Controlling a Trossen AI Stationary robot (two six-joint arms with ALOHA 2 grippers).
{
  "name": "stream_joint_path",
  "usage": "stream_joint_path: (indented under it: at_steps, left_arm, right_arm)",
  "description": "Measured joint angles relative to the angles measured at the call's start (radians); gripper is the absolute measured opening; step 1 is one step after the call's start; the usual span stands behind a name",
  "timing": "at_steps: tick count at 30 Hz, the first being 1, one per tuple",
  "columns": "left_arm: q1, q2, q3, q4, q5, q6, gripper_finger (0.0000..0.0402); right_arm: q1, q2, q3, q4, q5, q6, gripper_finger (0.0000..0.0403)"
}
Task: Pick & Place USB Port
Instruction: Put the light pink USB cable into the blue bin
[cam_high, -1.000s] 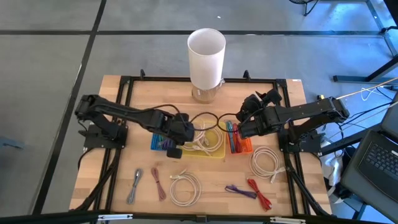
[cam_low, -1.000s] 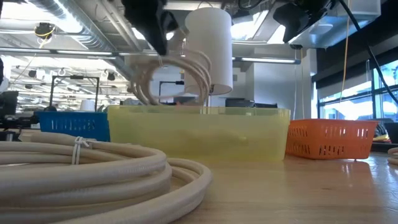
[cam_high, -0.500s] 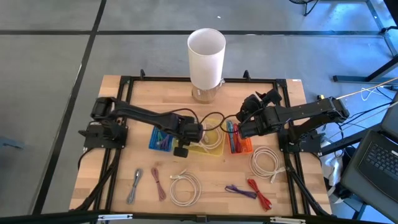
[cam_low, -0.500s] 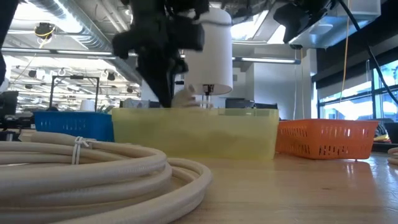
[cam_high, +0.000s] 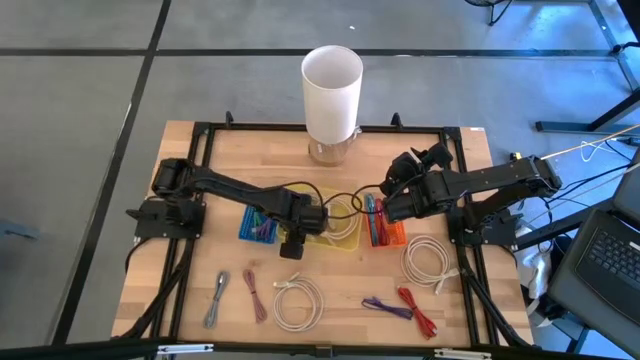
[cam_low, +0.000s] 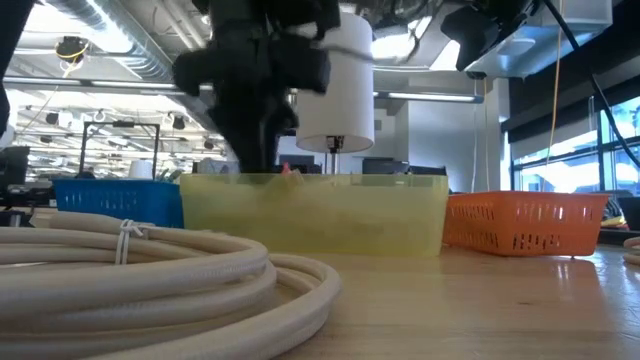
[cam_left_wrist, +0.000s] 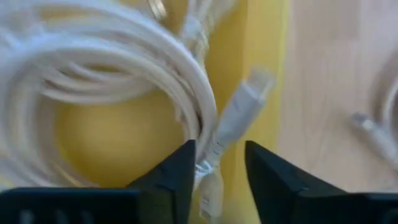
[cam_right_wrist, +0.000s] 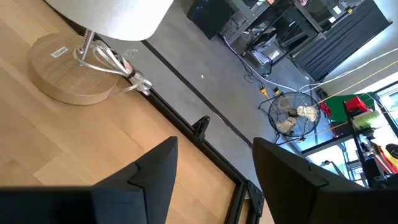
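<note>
A coiled white cable (cam_high: 338, 218) lies in the yellow bin (cam_high: 348, 243) at the table's middle. In the left wrist view the cable's plug end (cam_left_wrist: 239, 109) rests over the bin's rim. My left gripper (cam_high: 305, 216) points down into the bin's left part, open, with a fingertip either side of the cable's strand (cam_left_wrist: 214, 158). In the low view it (cam_low: 255, 150) reaches down behind the bin's wall (cam_low: 320, 215). My right gripper (cam_high: 388, 196) waits open and holds nothing above the orange basket (cam_high: 386, 232); its wrist view (cam_right_wrist: 214, 180) looks over the far table edge. My left gripper stands over the white cable near its plug end (cam_left_wrist: 217, 146), fingers pointing down, one on each side of the strand. Whether a finger touches the strand, I cannot tell. The coil (cam_left_wrist: 93, 81) lies on the bin's floor.
A blue bin (cam_high: 260, 228) sits left of the yellow one. A white cylinder lamp (cam_high: 332, 85) stands at the far edge. Loose cables lie near the front: white coils (cam_high: 298, 302) (cam_high: 428, 260), grey (cam_high: 217, 298), red (cam_high: 418, 310), purple (cam_high: 388, 307).
My left gripper has come down into the yellow bin, moving slightly toward the table's right edge. The white coil, which hung below it above the bin's rim, now lies inside the bin. The yellow bin has shifted a little toward the far edge.
</note>
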Motion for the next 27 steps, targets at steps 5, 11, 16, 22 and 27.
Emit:
stream_joint_path:
  at_steps: [5, 11, 16, 22, 27]
  left_arm:
    - [-0.005, -0.083, 0.026, -0.078, -0.039, -0.045, 0.0192]
    - [-0.062, -0.247, 0.028, -0.239, -0.193, -0.354, 0.0215]
    - [-0.202, -0.347, 0.028, -0.34, -0.391, -0.664, 0.0209]
    - [-0.406, -0.38, 0.026, -0.512, -0.628, -1.149, 0.0201]
    - [-0.52, -0.376, -0.082, -0.547, -0.589, -1.573, 0.0192]
  right_arm:
    - [0.0, 0.0, 0.0, 0.0, 0.0, 0.0, 0.0212]
    - [0.0, 0.0, 0.0, 0.0, -0.016, 0.002, 0.0212]
    - [0.0, 0.0, 0.0, 0.0, -0.016, -0.001, 0.0212]
    - [0.0, 0.0, 0.0, 0.0, -0.016, -0.024, 0.0212]
    - [0.0, 0.0, 0.0, 0.0, -0.016, -0.034, 0.0212]
